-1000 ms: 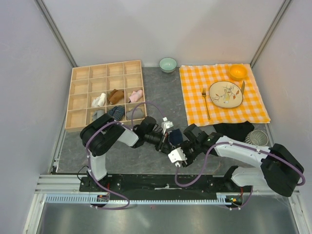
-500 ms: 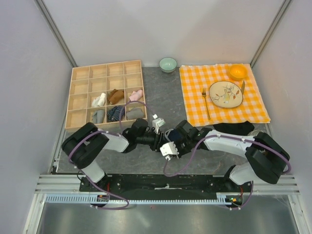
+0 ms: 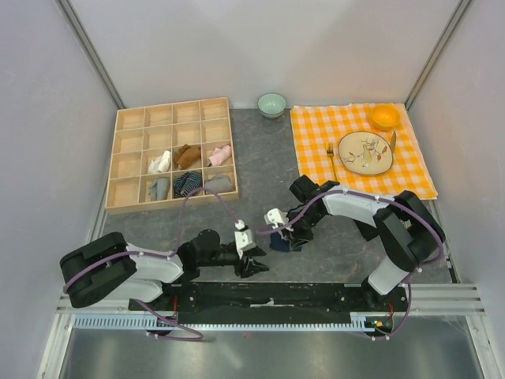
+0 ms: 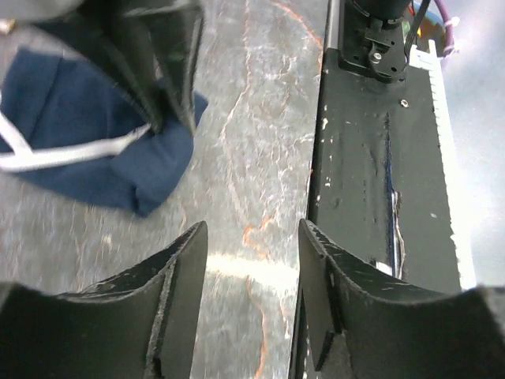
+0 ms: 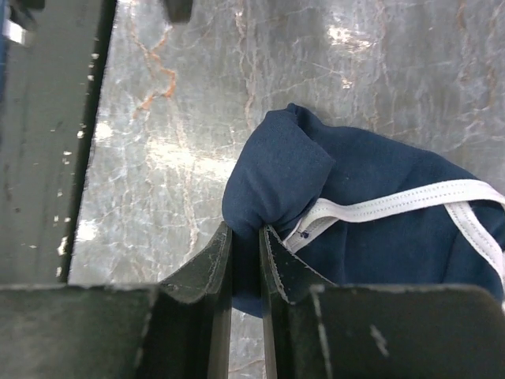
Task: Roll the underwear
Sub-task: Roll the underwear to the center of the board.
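Right gripper point(image 5: 245, 230) was pinched on a fold of the underwear point(image 5: 379, 197), bunched on the table point(image 5: 355, 63). Left gripper point(image 4: 248, 237) gaped empty; I logged the underwear at its 10 o'clock, right arm nearer.

No readable text for you in any view, no labels, no brands, no numbers, no signs on anything shown

- A wooden compartment tray point(image 3: 131, 142) at my far-left corner holds several rolled garments point(image 3: 187, 155) in its near cells.
- A pale green bowl point(image 3: 272, 104) stands at the far edge.
- An orange checked cloth point(image 3: 314, 126) at my far-right corner carries a patterned plate point(image 3: 345, 150), a fork point(image 3: 332, 166) and an orange bowl point(image 3: 385, 117).
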Robot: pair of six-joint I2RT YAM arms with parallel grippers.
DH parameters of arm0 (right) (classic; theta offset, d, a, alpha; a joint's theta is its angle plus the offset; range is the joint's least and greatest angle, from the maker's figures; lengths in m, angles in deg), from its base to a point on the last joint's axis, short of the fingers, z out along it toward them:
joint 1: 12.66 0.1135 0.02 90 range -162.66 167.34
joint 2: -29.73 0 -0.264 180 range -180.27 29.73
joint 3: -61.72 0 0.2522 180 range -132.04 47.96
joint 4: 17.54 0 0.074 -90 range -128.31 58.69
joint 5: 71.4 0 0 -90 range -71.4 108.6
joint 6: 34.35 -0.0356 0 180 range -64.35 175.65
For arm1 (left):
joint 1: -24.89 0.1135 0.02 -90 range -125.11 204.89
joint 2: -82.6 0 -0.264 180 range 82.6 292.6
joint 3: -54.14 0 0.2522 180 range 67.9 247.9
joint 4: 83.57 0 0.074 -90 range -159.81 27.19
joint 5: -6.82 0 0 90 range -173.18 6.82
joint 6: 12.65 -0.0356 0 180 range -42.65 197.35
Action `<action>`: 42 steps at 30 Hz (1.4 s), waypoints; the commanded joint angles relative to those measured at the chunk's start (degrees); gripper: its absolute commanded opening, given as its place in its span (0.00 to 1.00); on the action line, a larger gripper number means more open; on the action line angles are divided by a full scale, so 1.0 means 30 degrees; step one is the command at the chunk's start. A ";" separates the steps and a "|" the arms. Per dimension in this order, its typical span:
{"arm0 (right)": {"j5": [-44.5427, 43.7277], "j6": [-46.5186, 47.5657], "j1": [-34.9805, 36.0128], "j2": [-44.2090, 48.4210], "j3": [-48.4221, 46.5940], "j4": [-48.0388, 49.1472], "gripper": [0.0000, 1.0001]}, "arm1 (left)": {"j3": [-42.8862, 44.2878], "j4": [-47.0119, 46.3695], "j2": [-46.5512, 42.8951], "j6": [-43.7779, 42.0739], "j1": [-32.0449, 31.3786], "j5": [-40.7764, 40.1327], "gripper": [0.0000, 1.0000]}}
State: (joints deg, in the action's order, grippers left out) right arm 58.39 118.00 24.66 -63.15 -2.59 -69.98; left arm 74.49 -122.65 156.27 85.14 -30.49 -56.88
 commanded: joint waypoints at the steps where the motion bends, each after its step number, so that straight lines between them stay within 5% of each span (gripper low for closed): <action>1: 0.2058 0.1453 -0.0692 -0.1733 -0.0700 -0.4419 0.18 | 0.1692 0.0321 -0.0329 -0.6630 -0.2983 -0.4253 0.58; 10: 0.2088 0.1893 -0.1014 -0.2555 -0.0847 -0.4979 0.19 | 0.5386 0.5364 0.2570 -1.0739 -0.5037 -0.6542 0.64; 27: 0.2351 0.2273 -0.1454 -0.3229 -0.1111 -0.5623 0.20 | 0.7705 0.6949 0.6526 -1.2411 -0.6004 -0.8680 0.59; 34: 0.2352 0.2421 -0.1542 -0.3346 -0.1170 -0.5799 0.21 | 0.7851 0.7006 0.7347 -1.2383 -0.6005 -1.0145 0.44; 42: 0.2498 0.2392 -0.1980 -0.2733 -0.1257 -0.5859 0.28 | 0.9577 1.0490 0.7553 -1.0952 -0.5859 -0.7923 0.17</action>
State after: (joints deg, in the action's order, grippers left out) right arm 67.54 123.40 19.18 -71.79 -6.21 -86.75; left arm 99.98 -100.59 177.38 48.55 -48.98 -83.43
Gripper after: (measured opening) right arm 0.260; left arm 0.230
